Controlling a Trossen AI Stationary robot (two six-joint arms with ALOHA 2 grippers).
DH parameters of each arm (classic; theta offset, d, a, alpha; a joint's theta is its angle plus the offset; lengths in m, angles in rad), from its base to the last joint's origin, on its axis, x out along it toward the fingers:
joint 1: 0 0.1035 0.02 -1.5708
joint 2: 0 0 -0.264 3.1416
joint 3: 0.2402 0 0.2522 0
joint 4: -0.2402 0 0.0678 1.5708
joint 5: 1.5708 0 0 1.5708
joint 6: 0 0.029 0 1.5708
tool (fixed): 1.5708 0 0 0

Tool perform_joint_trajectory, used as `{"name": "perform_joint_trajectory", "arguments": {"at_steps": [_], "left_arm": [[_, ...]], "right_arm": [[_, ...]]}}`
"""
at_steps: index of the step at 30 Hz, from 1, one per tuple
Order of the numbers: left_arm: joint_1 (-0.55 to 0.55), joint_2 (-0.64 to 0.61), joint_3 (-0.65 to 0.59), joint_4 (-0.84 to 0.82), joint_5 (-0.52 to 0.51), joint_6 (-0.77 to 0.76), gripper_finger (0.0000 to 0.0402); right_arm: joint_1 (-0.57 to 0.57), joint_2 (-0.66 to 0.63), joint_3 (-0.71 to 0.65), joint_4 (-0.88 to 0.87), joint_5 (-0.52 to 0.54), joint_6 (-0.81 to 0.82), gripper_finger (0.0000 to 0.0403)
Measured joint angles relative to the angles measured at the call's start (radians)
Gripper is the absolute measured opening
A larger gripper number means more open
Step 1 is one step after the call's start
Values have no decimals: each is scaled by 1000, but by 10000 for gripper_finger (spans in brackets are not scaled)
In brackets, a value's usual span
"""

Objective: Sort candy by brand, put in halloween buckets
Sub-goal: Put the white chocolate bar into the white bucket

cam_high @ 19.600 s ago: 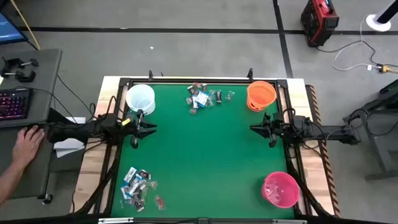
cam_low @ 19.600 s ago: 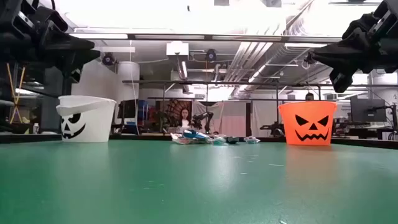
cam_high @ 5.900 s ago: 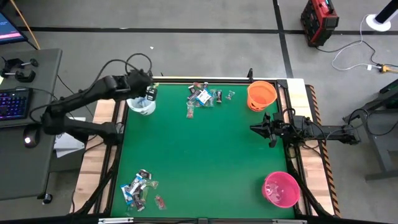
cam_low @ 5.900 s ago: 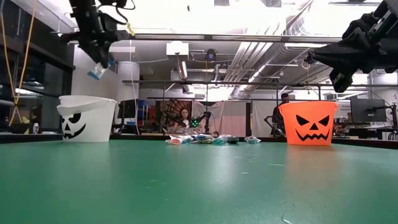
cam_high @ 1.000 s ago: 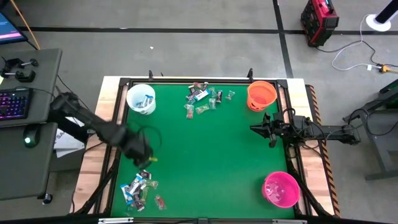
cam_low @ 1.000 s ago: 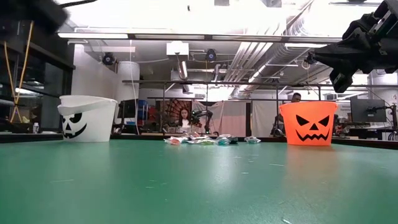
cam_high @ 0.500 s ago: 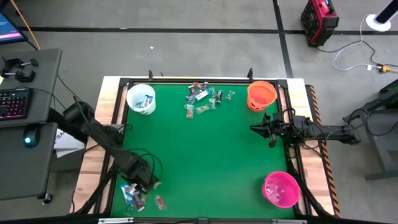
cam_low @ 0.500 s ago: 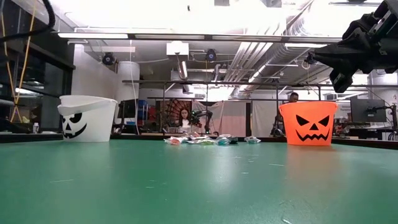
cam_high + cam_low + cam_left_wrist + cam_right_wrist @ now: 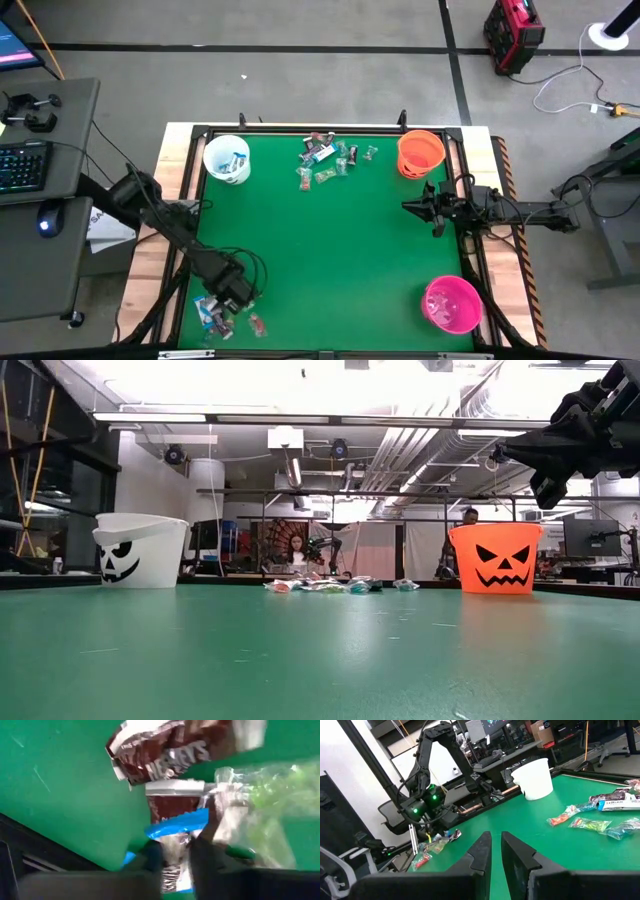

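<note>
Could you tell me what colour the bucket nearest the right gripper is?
Orange bucket, clearest in the high view.

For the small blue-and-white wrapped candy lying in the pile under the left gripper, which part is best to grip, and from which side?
Probably the middle of the blue-and-white wrapped candy, from straight above. It lies flat on the green table, so only its narrow width fits between fingers. The left gripper is just above it; brown chocolate wrappers and a clear greenish wrapper crowd its sides.

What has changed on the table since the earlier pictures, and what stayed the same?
The left gripper went from the white bucket, where a blue-and-white candy now lies inside, down to the near candy pile and is now just above a blue-and-white candy. The right gripper, orange bucket and pink bucket stayed in place.
</note>
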Motion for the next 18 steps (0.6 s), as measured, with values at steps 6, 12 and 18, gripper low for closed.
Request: {"name": "perform_joint_trajectory", "arguments": {"at_steps": [6,12,18], "left_arm": [[59,-176,0,-80,-23,55,33],[197,-397,0,-159,-234,78,9],[467,-540,1,-32,-660,270,10]], "right_arm": [[0,0,0,0,0,0,35],[0,0,0,0,0,0,35],[0,0,0,0,0,0,35]]}}
